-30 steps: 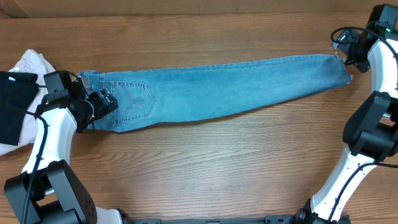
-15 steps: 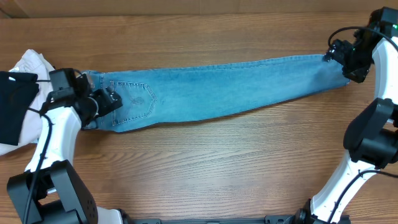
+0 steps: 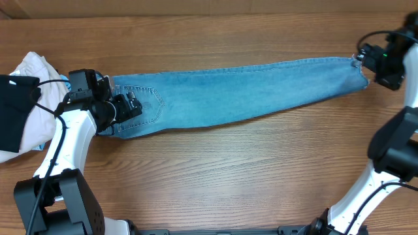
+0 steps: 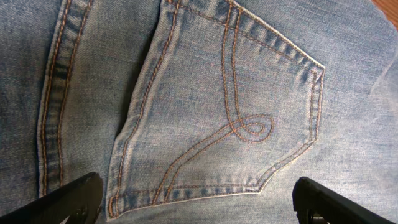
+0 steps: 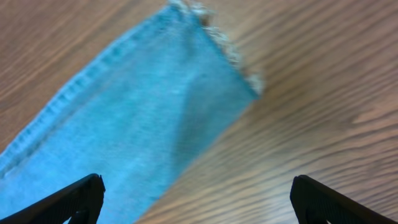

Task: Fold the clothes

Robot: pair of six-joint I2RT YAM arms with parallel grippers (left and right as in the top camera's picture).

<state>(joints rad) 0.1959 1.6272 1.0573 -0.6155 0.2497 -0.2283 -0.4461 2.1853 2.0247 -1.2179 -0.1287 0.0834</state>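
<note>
Your L gripper over pocket & R gripper at hem both gape empty; drop straight, pinch jeans edge.

Counter: brown wood-grain surface with the grain running lengthwise, spanning nearly the full overhead view. In the right wrist view the same grain appears blurred.

Far edge: a lighter tan strip runs along the top of the overhead view, beyond the counter.

White garment: crumpled cream-white fabric at the left end of the counter, bunched in loose folds.

Black garment: dark fabric lying on top of the white garment, covering its middle. White fabric shows above, below and to the right of it. The black garment's left side is cut off by the frame.
</note>
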